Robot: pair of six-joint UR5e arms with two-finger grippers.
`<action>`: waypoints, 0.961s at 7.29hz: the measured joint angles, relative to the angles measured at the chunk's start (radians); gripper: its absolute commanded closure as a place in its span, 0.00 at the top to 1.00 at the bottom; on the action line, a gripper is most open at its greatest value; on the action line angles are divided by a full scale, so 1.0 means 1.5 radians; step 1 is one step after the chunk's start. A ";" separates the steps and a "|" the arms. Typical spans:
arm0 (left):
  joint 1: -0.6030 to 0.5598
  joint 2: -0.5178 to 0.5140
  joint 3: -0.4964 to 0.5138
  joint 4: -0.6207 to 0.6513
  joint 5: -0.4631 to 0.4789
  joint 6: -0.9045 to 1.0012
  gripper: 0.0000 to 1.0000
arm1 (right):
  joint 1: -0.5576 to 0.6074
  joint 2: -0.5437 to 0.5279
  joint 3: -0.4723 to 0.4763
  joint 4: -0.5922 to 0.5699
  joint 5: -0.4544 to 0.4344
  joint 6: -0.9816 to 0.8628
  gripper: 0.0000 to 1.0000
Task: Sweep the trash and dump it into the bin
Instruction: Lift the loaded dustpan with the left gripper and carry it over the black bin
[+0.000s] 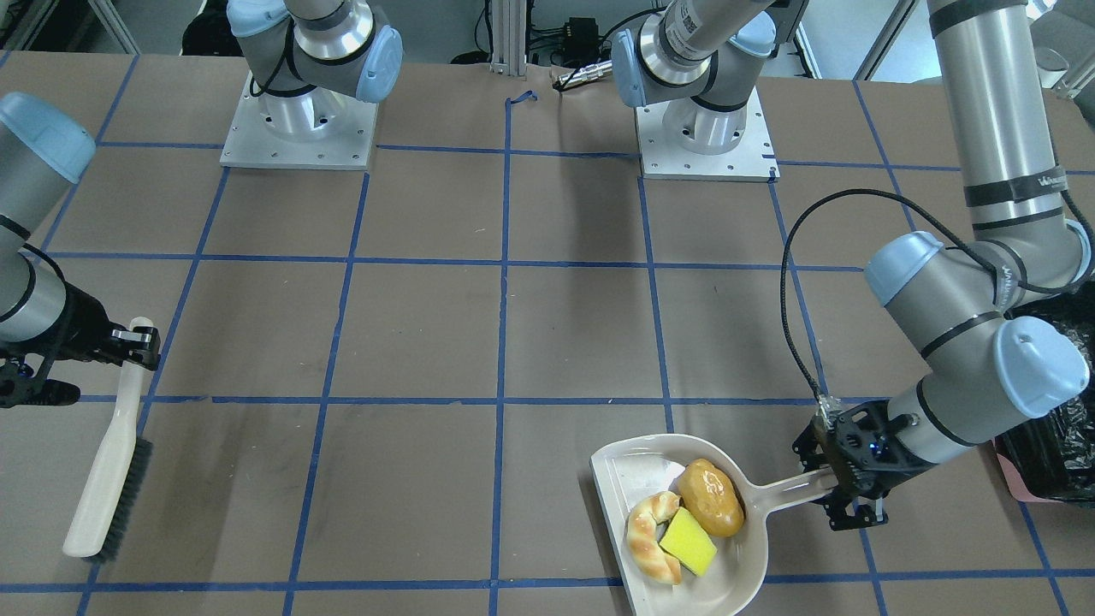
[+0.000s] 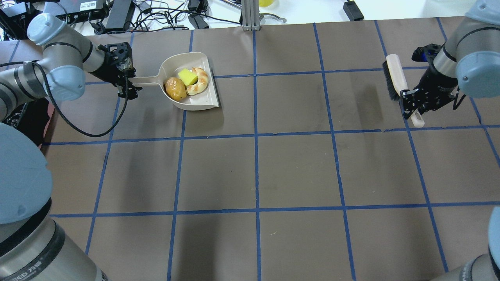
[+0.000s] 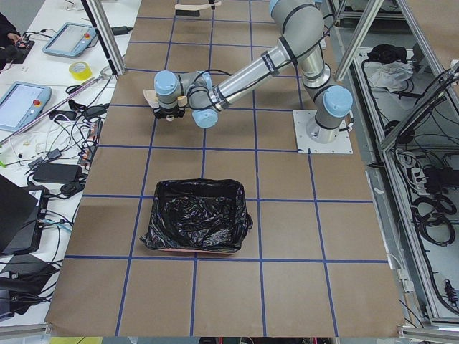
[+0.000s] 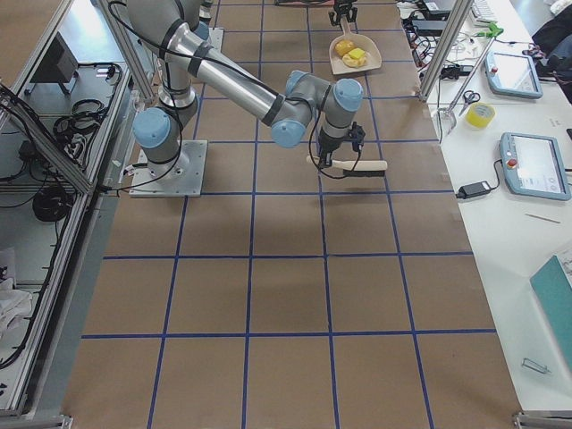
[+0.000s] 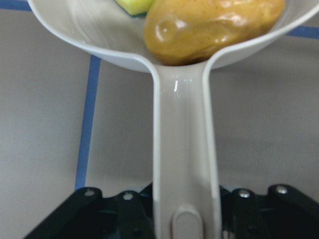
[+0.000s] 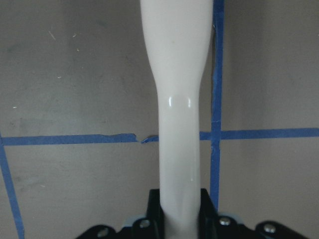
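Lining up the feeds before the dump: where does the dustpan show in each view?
Front-facing: dustpan bottom, right of centre.
Overhead: dustpan upper left.
Exterior left: dustpan upper left, mostly hidden by the left gripper.
Exterior right: dustpan top centre.
Left wrist: dustpan handle runs up the middle, bowl on top.
Right wrist: not in it; that handle is the brush.
Shared landmark: the left gripper clamped on its handle.

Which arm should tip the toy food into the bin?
Left: the left gripper holds the loaded dustpan by its handle, and the bin sits on that arm's side. The right gripper holds only the brush, across the table.
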 measured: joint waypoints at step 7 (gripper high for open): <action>0.189 0.044 0.214 -0.312 -0.060 0.065 0.00 | -0.008 0.035 0.006 -0.023 -0.001 -0.007 0.00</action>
